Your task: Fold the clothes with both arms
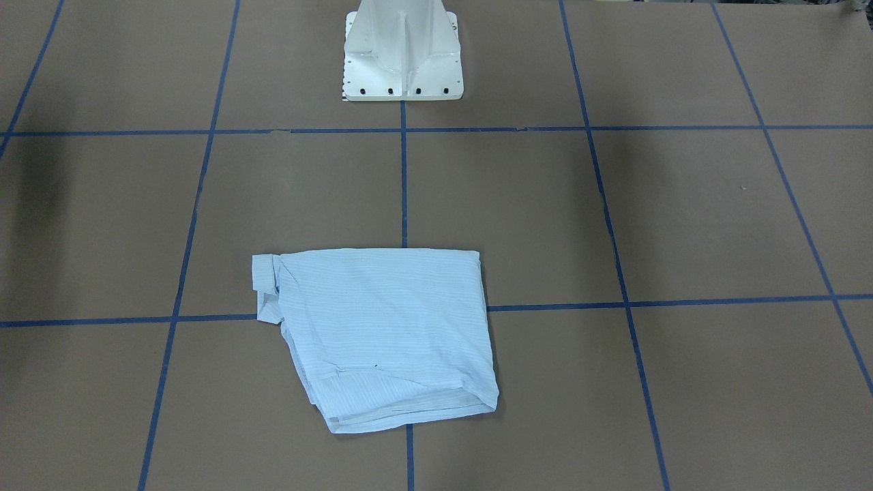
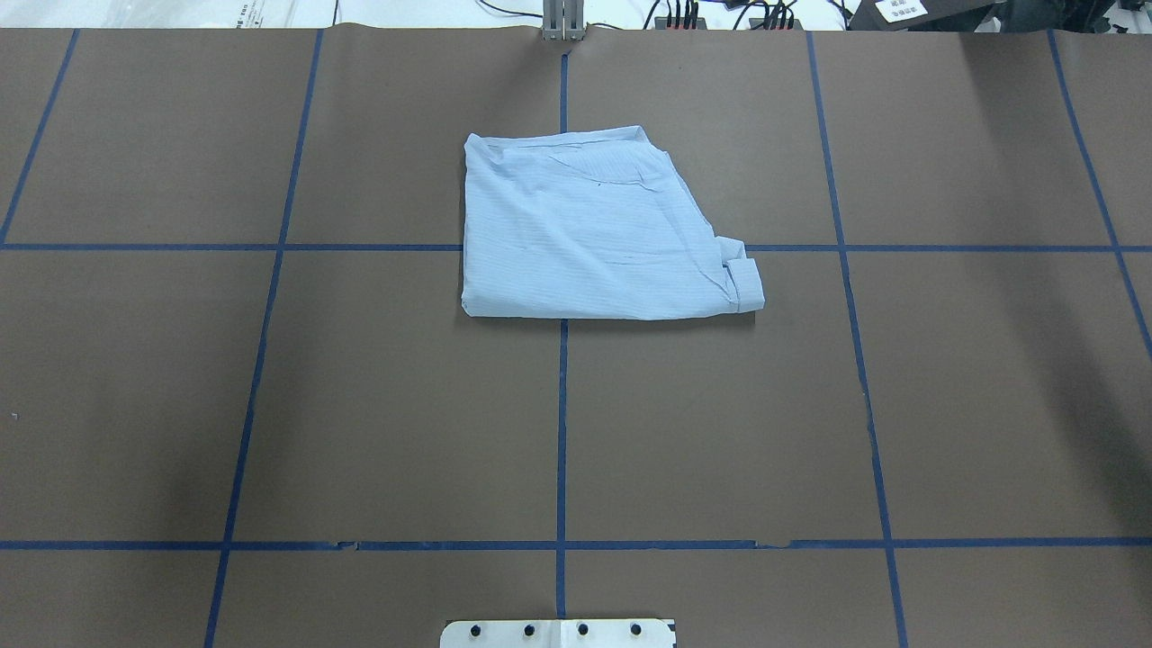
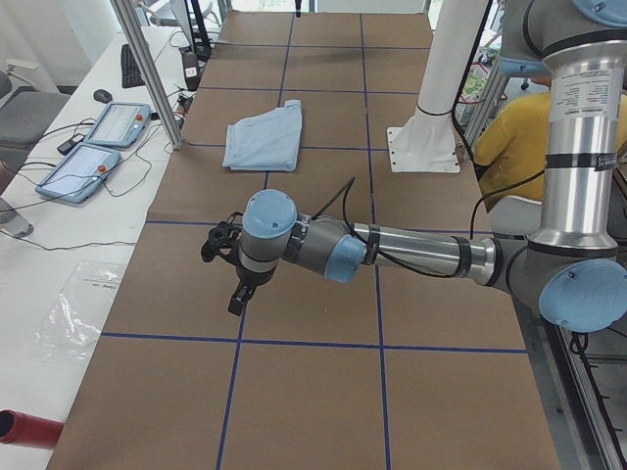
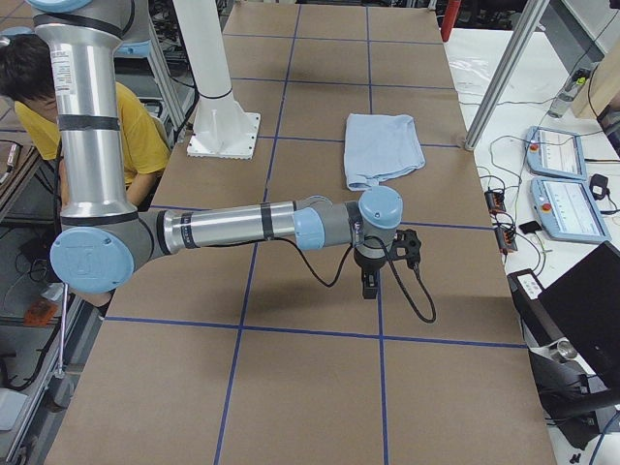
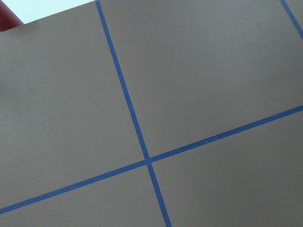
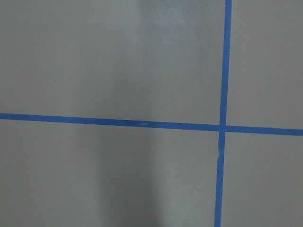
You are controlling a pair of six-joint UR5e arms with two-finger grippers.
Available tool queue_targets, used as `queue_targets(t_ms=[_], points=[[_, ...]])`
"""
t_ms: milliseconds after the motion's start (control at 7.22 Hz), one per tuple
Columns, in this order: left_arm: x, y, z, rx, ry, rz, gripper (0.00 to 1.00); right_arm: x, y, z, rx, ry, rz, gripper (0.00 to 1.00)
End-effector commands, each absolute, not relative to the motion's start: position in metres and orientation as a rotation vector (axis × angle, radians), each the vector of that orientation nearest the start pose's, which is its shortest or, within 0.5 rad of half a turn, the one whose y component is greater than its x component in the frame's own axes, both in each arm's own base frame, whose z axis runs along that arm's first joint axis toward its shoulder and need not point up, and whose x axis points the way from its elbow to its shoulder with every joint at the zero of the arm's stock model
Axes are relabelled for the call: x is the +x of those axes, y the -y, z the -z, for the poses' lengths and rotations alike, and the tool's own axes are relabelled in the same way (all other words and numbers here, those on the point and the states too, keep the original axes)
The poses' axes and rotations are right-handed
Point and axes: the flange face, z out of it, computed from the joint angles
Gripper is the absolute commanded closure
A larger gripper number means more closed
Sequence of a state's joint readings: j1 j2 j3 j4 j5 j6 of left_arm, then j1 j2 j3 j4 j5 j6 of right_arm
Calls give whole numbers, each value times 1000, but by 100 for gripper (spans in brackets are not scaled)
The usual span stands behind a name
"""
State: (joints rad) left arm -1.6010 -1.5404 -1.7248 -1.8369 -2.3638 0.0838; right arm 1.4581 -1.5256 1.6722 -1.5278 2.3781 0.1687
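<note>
The shirt (image 2: pixel 585 243) lies folded flat on the tabletop (image 2: pixel 360 405), between the two tools and well apart from both, so the task looks close to done. The risks would come from any further handling.

The packet is not square. One side runs on a slant, a small rolled piece, probably a cuff (image 2: pixel 745 286), sticks out at one corner, and the layers along the edge far from the robot are staggered. If a tool goes in to tidy that corner, the thin cloth could let the fingers catch only the top layer, and lifting it would peel the fold open. A tool dragged across the packet could bunch or shift it. If the two tools pull unevenly, the slant would get worse.

The left tool (image 3: pixel 238 299) hangs over bare tabletop beside a tape crossing (image 5: pixel 147 160). It holds nothing and touches nothing. The right tool (image 4: pixel 369 284) does the same at the opposite end. Both wrist views show mostly brown paper and blue tape, with no fingers in shot. Only the side cameras catch the tools, so I cannot tell whether their fingers are spread or closed.
</note>
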Motion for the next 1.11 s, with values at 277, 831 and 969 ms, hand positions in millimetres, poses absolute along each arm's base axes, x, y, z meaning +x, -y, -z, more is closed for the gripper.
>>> queue_targets(t_ms=[277, 831, 969], points=[[-77, 493, -566, 420, -761, -208, 0, 2, 523, -580, 61, 824, 22, 0], [-76, 493, -560, 431, -770, -215, 0, 1, 522, -580, 58, 833, 23, 0], [-75, 493, -558, 433, -791, -220, 0, 2, 522, -580, 57, 833, 21, 0]])
